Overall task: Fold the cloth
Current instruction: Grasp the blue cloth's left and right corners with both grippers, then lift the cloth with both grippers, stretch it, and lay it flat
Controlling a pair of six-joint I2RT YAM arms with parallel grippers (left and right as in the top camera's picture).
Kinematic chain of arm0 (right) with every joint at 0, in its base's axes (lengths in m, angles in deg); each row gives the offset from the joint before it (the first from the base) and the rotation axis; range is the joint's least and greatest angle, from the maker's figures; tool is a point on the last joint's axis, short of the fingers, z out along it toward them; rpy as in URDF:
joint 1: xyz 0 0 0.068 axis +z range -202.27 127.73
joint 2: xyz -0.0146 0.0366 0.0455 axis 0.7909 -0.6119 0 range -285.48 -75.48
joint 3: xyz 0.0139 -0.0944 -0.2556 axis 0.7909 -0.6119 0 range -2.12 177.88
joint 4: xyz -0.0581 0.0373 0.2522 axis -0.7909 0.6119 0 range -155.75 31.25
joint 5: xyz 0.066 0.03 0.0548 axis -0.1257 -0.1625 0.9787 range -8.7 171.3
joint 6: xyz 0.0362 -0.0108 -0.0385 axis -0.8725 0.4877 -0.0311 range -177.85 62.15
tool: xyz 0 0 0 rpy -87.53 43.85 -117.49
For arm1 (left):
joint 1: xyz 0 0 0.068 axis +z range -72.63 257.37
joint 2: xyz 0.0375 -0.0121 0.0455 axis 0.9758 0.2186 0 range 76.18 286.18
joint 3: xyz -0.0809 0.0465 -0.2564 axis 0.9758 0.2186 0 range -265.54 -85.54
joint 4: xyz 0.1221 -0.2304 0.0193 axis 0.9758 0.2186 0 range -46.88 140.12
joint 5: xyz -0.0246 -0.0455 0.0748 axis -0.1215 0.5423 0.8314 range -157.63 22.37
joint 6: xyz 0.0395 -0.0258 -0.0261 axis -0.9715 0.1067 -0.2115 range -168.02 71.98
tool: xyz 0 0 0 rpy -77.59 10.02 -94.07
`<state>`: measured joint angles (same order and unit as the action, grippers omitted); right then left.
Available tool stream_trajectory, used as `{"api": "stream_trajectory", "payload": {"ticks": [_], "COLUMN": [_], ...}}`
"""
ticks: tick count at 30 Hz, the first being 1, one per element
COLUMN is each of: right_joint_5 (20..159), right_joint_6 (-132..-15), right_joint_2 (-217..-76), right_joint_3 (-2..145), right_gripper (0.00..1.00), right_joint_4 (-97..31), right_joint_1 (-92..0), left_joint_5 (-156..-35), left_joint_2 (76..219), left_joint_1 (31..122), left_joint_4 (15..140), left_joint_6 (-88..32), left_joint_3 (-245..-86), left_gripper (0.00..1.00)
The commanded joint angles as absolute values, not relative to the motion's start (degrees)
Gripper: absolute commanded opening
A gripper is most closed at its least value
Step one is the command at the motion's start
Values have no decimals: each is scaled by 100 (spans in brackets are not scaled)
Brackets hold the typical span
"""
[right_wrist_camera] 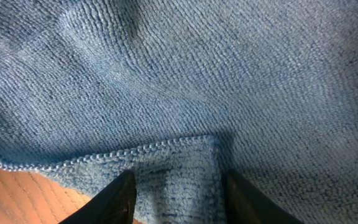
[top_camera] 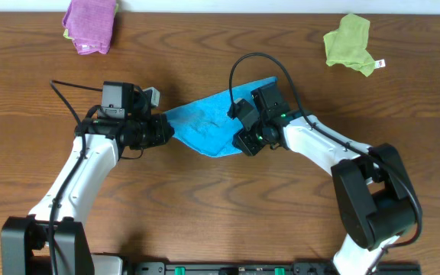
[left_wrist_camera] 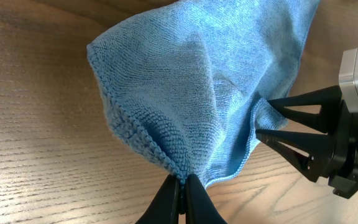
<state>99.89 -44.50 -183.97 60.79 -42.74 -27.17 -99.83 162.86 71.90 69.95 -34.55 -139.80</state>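
Cloth: the sky-blue cloth (top_camera: 208, 122) is seen bunched near the middle of the table (top_camera: 220, 214), spanned between the two grippers.
Cloth shape: it is drawn to a narrow point at its left end and widens toward its right end.
Left gripper: the left gripper (left_wrist_camera: 184, 193) is placed at the cloth's left end; its jaws are closed tight on the hemmed edge there.
Right gripper: the right gripper (right_wrist_camera: 179, 193) is set at the cloth's right side; its jaws are held apart with a hemmed flap between them, and whether the flap is clamped cannot be told.
Purple cloth: a purple cloth (top_camera: 90, 24) is seen beyond the cloth to its left, well apart.
Yellow-green cloth: a yellow-green cloth (top_camera: 348, 42) with a white tag lies crumpled beyond the cloth to its right, well apart.
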Motion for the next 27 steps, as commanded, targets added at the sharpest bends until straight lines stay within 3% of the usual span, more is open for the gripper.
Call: {"api": "stream_trajectory", "payload": {"ticks": [1,4,7,10,12,19,27], "right_joint_5": [10218,10277,10281,10393,10408,10426,10354], "right_joint_6": [-4557,-4557,-4560,-4560,-4560,-4664,-4815], "right_joint_2": [-18434,-18434,-18434,-18432,-18417,-18334,-17964], "right_joint_3": [6206,6287,6322,6403,6495,6997,8608], "right_gripper": [44,33,13,10,1,1,2], "right_joint_4": [-4252,-4178,-4084,-3981,-3922,-3481,-2591], "right_joint_1": [-2713,-2713,-2711,-2713,-2713,-2713,-2802], "left_joint_5": [-10025,-10025,-10023,-10016,-10005,-10007,-9782], "left_joint_2": [16187,16187,16187,16187,16187,16187,16187], "left_joint_1": [7172,7172,7172,7172,7172,7172,7172], "left_joint_4": [7015,7015,7015,7013,7013,6969,7015], "left_joint_6": [-3520,-3520,-3520,-3524,-3544,-3538,-3625], "left_joint_3": [-14096,-14096,-14096,-14096,-14096,-14138,-15563], "left_gripper": [5,6,5,5,6,6,5]}}
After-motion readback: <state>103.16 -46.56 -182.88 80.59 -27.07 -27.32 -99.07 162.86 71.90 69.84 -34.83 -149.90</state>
